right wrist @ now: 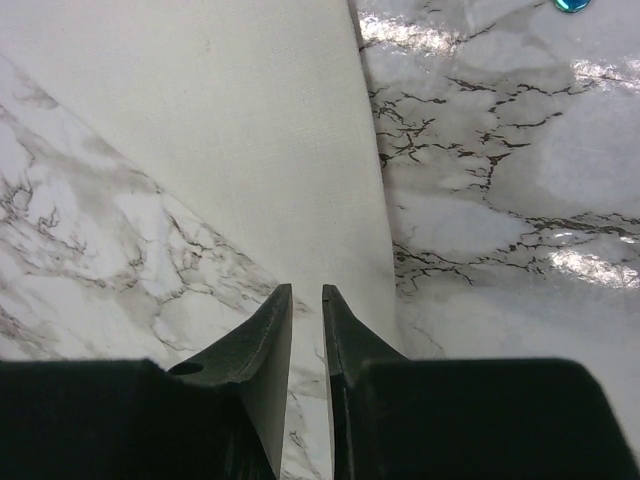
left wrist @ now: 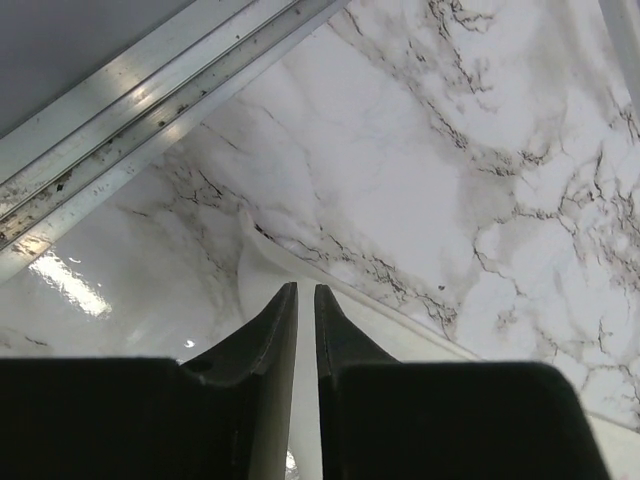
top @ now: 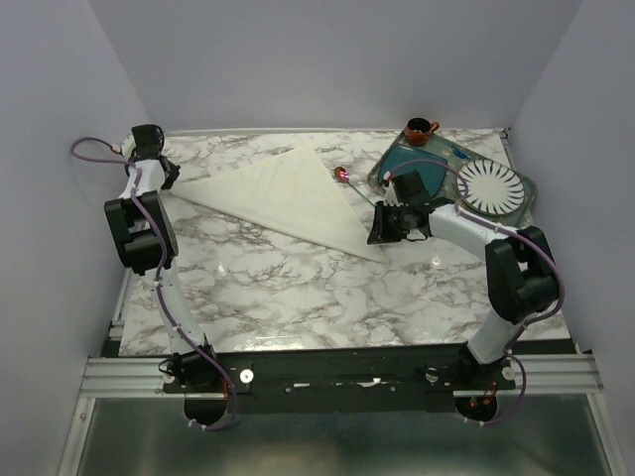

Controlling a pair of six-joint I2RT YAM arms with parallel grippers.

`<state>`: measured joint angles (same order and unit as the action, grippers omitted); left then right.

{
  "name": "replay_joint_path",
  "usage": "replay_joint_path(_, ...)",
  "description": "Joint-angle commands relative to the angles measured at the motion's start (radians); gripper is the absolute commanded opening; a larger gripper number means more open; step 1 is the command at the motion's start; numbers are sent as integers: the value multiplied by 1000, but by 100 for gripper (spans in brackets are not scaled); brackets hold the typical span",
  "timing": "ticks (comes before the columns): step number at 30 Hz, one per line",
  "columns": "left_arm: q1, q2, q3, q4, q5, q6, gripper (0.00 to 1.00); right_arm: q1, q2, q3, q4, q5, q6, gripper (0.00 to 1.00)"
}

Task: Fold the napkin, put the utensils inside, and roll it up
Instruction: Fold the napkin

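Note:
The cream napkin lies flat on the marble table, folded into a triangle. My left gripper is at its far left corner. In the left wrist view the narrow-gapped jaws hover over the cloth, which lies flat under them. My right gripper is at the napkin's near right corner. In the right wrist view its fingers stand over the edge of the cloth's corner, holding nothing. The spoon, with a pink bowl and thin handle, lies just right of the napkin.
A dark teal tray at the back right holds a white ribbed plate. A small brown cup stands at its far edge. A metal rail runs along the table's left edge. A teal speck shows at the right wrist view's top.

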<state>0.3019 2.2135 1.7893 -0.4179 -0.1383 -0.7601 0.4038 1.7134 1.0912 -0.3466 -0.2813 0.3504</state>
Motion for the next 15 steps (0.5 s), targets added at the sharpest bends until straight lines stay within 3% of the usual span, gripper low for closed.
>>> replay_joint_path(1,28,49,33,-42,-81,-8,20,-2,17,-40,-6,5,-11,26)
replay_joint_path(10,62,112,71,-113,-98,8,20,-2,-52,-160,6,28,-31,26)
replay_joint_path(15,54,89,140,-122,-83,39,23,-2,-109,-111,-22,19,-31,26)
